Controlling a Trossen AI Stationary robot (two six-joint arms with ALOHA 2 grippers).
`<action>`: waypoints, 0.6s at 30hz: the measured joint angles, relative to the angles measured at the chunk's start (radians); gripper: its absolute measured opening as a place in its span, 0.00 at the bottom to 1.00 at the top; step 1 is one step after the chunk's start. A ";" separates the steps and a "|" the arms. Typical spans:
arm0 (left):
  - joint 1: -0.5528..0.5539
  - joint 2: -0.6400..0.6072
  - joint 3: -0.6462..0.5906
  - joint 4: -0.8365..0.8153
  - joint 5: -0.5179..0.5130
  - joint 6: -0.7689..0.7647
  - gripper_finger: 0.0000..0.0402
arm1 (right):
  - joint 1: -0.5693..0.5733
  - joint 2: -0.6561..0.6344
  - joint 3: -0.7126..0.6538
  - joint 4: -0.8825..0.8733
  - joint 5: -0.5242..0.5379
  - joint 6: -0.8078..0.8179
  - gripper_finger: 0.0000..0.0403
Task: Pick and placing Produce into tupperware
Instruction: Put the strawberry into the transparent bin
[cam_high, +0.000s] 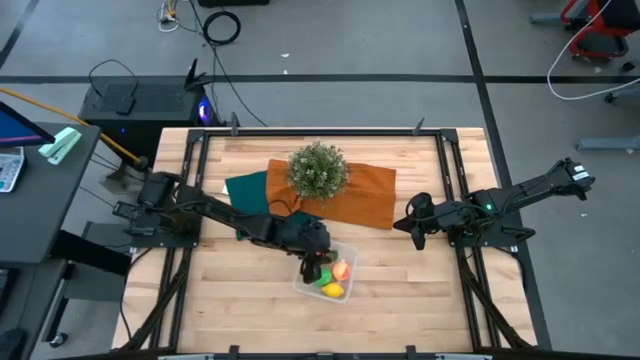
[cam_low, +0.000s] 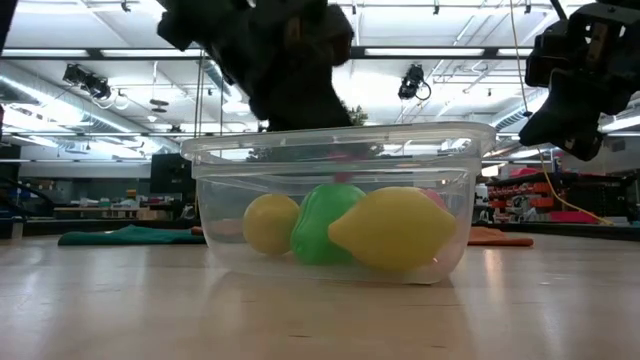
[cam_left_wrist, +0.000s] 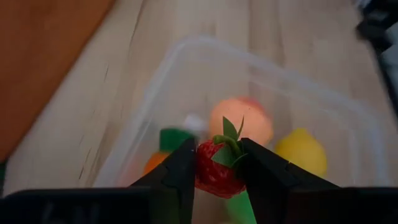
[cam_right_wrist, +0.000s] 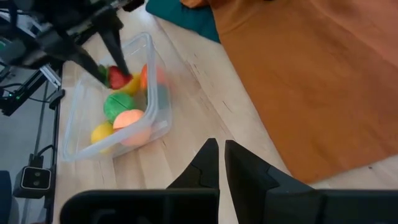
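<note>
clear plastic tupperware (cam_high: 303, 283) on the wooden table (cam_high: 220, 310), near its front-middle, just ahead of an orange cloth (cam_high: 365, 195) and a teal cloth (cam_high: 245, 188) with a bushy green plant (cam_high: 318, 170) on them. inside the box: a peach-coloured fruit (cam_right_wrist: 132, 122), a green piece (cam_right_wrist: 115, 103), two yellow lemon-like pieces (cam_low: 398, 229) (cam_low: 270, 222), and an orange carrot (cam_left_wrist: 155, 163) partly hidden low beside the fingers.

left gripper (cam_left_wrist: 217, 163) poised over the box's back end, fingers (cam_left_wrist: 180, 171) closed on a red strawberry (cam_left_wrist: 214, 171) with green leaves, held above the produce already inside and not yet let go; seen the same way from the right wrist view, red fruit pinched between the dark finger tips over the box. whether the strawberry touches anything below, hard to tell.

right gripper (cam_right_wrist: 221, 163) waiting off to the table's right side, well apart from the box, raised above the wood next to the orange cloth, fingers drawn almost together with only a thin slit between, holding nothing.
</note>
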 joint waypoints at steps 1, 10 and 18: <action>0.000 0.013 0.011 -0.020 0.006 0.002 0.29 | 0.000 0.000 0.000 0.000 0.000 0.000 0.00; -0.006 0.064 0.057 -0.105 0.050 0.033 0.30 | 0.000 0.002 0.000 0.008 0.000 -0.008 0.00; -0.003 0.089 0.057 -0.129 0.045 0.050 0.30 | 0.000 0.019 0.000 0.016 0.001 -0.016 0.00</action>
